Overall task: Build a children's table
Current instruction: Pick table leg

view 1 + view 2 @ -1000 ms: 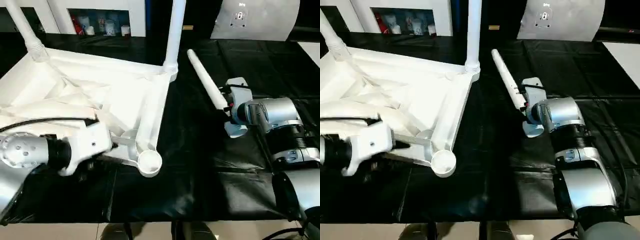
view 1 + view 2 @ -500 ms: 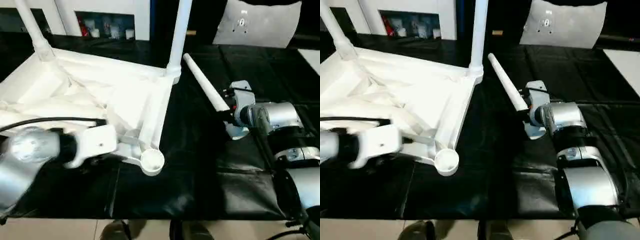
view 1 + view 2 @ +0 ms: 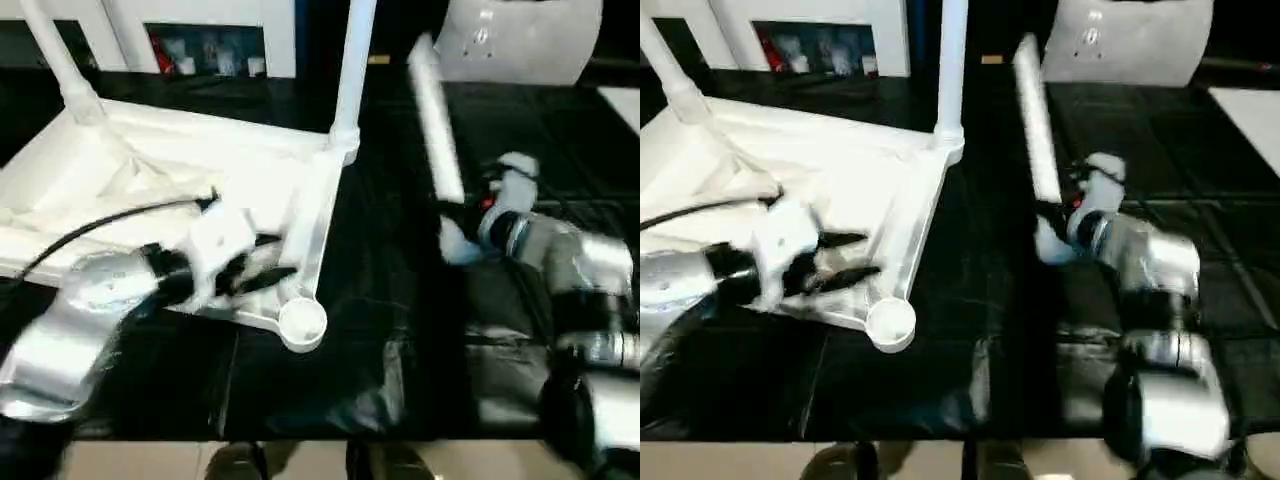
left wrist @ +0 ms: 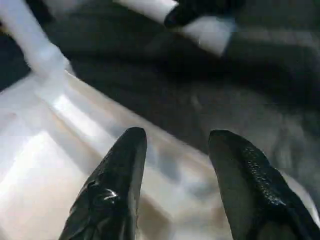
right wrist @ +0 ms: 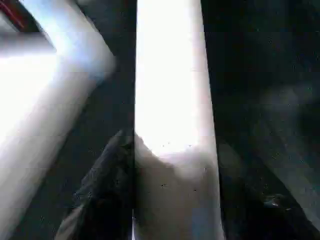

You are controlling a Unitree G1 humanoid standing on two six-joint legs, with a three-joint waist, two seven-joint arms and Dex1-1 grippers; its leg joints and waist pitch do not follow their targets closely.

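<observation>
Both arms smear with motion blur, and glare whitens the leg (image 5: pixel 170 100) against dark sheeting.

Smooth glossy white plastic table top (image 3: pixel 150 170) on a crinkled, shiny black sheet (image 3: pixel 400 330)

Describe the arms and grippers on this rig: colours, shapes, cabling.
Both forearms are silver metal cylinders with dark ribbed joints. Each wrist ends in a white plastic housing carrying two black tapered fingers. The left gripper has a black cable looping back over its forearm; its fingers look glossy and finely textured. The right gripper shows a small red spot on its white housing.
</observation>
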